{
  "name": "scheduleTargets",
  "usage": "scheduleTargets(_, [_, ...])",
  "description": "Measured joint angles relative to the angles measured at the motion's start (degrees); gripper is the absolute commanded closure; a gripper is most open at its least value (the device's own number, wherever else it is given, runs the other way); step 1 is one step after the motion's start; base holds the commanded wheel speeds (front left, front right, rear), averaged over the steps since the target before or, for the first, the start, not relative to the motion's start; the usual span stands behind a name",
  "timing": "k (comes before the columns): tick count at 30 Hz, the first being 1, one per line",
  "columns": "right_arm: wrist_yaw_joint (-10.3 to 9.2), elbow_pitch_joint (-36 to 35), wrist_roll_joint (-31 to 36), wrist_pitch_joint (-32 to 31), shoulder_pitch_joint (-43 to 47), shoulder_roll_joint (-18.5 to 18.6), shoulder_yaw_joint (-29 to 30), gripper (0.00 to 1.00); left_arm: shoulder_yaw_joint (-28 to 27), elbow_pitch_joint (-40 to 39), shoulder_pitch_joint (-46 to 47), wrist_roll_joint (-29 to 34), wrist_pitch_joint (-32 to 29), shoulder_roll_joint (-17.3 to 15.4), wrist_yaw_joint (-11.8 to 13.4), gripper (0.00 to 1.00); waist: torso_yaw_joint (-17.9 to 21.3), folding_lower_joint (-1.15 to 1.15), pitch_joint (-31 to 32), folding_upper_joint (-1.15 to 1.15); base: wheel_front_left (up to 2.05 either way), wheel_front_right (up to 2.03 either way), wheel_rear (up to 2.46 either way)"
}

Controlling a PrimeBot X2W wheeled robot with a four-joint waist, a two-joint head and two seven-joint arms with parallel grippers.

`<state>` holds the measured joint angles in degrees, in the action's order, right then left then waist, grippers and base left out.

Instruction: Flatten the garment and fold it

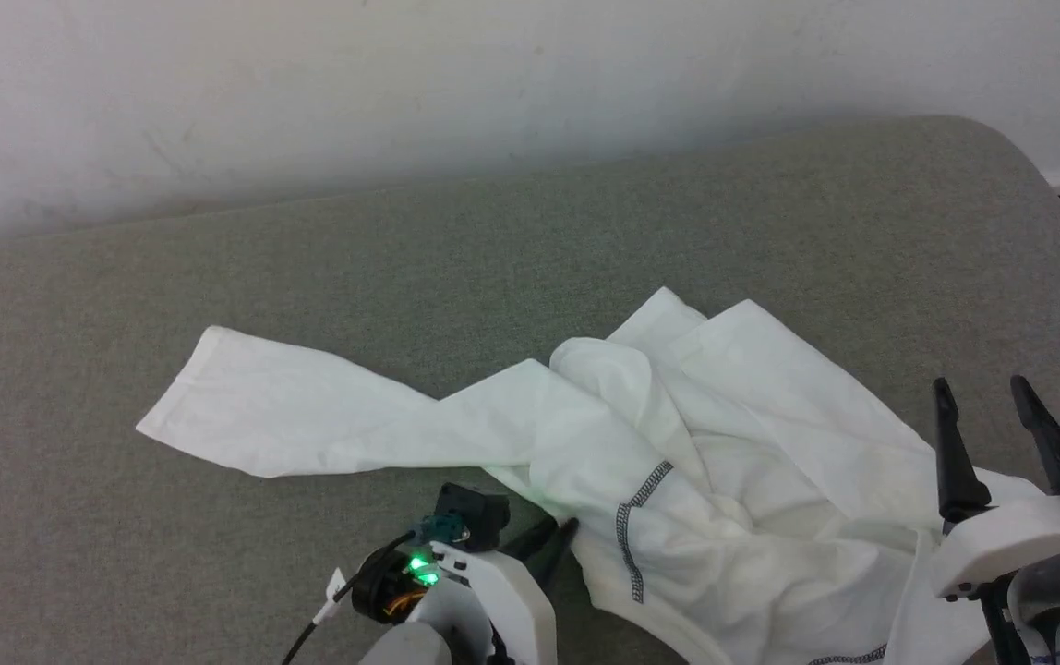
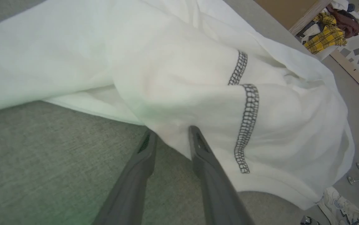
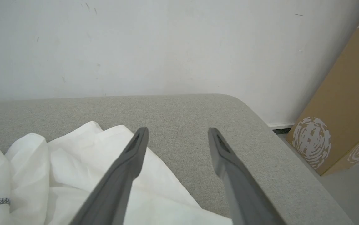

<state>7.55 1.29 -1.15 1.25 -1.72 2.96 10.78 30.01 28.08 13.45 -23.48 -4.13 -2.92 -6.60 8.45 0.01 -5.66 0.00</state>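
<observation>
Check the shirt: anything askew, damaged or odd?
The garment is badly askew on the grey surface: one part trails flat towards the left, and the rest is heaped in crumpled folds beside the right gripper. No tear or stain shows.

Grey fabric-covered cushioned surface (image 1: 308,268) with a rounded far right corner, butting against a pale wall (image 1: 401,92), carrying a crumpled white garment (image 1: 604,443), bunching toward the near right, one long flap lying flat leftward, dark zigzag stitching (image 1: 627,536) showing.
</observation>
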Motion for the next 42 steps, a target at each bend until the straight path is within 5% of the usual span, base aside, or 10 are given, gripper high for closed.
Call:
scheduleTargets(4, [0.00,0.45,0.02,-0.03,0.41,0.02,-0.11,0.00,-2.70,0.34,0.92,-1.29,4.80,-0.38,0.25,1.00,-1.05,0.00,-0.35,0.00,0.00,0.00,0.00])
scheduleTargets(14, [0.00,0.85,1.70,-1.26,2.16,0.02,-0.31,0.00,-15.52,-6.94,-1.01,-6.28,13.56,-6.01,6.43,1.00,-6.83,0.00,2.15,0.00,0.00,0.00,0.00])
scheduleTargets(23, [0.00,4.45,1.56,-8.50,4.84,0.01,1.32,0.00,-21.30,-9.39,-12.94,-6.67,12.49,-12.56,13.80,1.00,-13.12,-0.01,5.13,0.00,0.00,0.00,0.00])
scheduleTargets(26, [0.00,5.41,1.37,-10.38,5.83,-0.04,2.30,0.00,-19.46,-8.76,-17.05,-6.60,9.01,-12.94,13.63,1.00,-15.00,-0.01,5.87,0.00,0.00,0.00,0.00])
scheduleTargets(27, [0.00,5.48,1.46,-10.74,5.82,-0.03,2.69,0.00,-18.70,-9.14,-17.81,-6.60,8.76,-12.54,13.33,0.67,-15.61,-0.01,6.06,0.00,0.00,0.00,0.00])
scheduleTargets(28, [0.00,5.55,1.54,-11.12,5.72,-0.01,3.20,0.00,-18.15,-9.95,-18.17,-6.60,9.22,-12.01,12.82,0.00,-16.21,-0.01,6.25,0.00,0.00,0.00,0.00])
scheduleTargets(35, [0.00,9.43,3.75,-18.89,1.37,1.12,5.66,0.00,-16.96,-16.07,-16.39,-3.44,17.38,-11.15,10.44,0.00,-19.32,-0.01,7.31,0.00,0.00,0.00,0.00])
scheduleTargets(42, [0.00,18.40,6.35,-24.35,-2.01,4.27,5.95,0.00,-16.88,-19.53,-13.91,0.14,18.80,-9.32,9.39,0.00,-20.89,-0.01,5.72,0.00,0.00,0.00,0.00])
